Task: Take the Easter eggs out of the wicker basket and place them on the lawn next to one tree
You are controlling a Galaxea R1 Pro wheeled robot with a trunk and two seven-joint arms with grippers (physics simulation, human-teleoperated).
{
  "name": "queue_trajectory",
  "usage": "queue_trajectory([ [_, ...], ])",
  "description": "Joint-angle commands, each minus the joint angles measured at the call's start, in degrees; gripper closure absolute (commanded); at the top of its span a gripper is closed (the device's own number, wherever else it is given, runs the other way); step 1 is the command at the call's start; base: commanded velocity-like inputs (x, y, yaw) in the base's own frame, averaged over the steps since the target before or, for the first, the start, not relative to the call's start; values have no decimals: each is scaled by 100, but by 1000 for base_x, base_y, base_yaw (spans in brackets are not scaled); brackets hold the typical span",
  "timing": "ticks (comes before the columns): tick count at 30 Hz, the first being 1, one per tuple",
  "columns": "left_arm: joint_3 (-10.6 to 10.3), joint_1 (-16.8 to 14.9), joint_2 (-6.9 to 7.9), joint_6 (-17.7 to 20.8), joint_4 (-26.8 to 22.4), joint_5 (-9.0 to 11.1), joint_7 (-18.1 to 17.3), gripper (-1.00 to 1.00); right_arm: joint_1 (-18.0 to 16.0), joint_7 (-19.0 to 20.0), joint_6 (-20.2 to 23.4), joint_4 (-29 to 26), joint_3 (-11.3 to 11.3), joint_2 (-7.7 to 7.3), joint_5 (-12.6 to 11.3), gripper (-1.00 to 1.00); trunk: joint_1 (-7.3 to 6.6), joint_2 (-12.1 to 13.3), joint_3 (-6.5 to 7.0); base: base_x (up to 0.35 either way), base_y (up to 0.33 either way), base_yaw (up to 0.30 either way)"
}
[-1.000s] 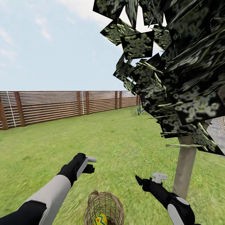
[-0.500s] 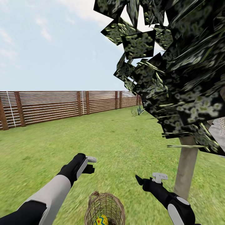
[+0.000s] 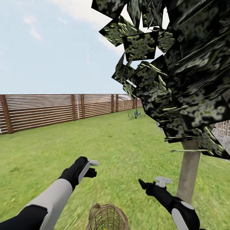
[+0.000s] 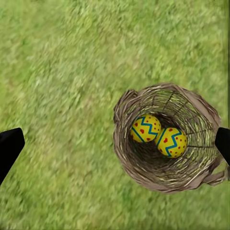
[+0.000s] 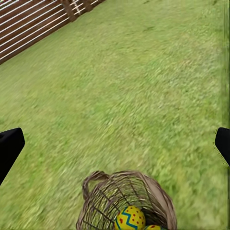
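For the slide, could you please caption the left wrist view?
Open left fingers frame the lawn above a wicker basket holding two visible Easter eggs.

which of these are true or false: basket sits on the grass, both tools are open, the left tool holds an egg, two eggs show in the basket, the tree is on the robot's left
1. The wicker basket sits on the lawn: true.
2. Both tools are open: true; the left tool and right tool each have fingertips spread wide apart.
3. The left tool holds an egg: false; it is empty, above the basket.
4. Two Easter eggs show in the basket: true, side by side in the left wrist view.
5. The tree stands on the robot's left: false; its trunk is on the right, beside the right arm.
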Motion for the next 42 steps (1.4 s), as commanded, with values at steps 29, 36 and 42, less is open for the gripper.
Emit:
queue_trajectory([
  [29, -29, -3, 5, 25, 22, 53, 48, -100, -6, -25, 71, -2, 2, 5, -4, -100, 2, -6, 62, 4, 3, -115],
  [36, -45, -3, 5, 24, 22, 52, 50, -100, -6, -26, 84, -2, 2, 5, -4, -100, 2, -6, 5, 0, 0, 106],
  [42, -63, -3, 5, 24, 22, 51, 53, -100, -6, -32, 85, -2, 2, 5, 1, -100, 2, -6, -47, 0, 0, 101],
])
